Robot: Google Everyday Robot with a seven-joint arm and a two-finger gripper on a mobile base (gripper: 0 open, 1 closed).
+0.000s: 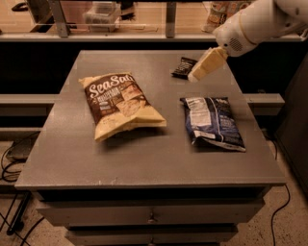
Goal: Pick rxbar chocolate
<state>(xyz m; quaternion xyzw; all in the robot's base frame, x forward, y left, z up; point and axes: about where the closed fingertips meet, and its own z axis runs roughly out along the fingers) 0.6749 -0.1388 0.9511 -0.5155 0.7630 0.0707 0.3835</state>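
The rxbar chocolate (183, 67) is a small flat dark bar lying near the far edge of the grey table (96, 158), right of centre. My gripper (194, 77) hangs on the white arm coming in from the upper right, its cream fingers pointing down-left. Its tip sits just right of the bar and partly covers the bar's right end. Nothing is held in it.
A brown-and-cream SeaSalt bag (120, 103) lies left of centre. A dark blue chip bag (211, 121) with a white label lies on the right, in front of the gripper. A shelf with containers (103, 12) runs behind the table. Drawers sit below the tabletop.
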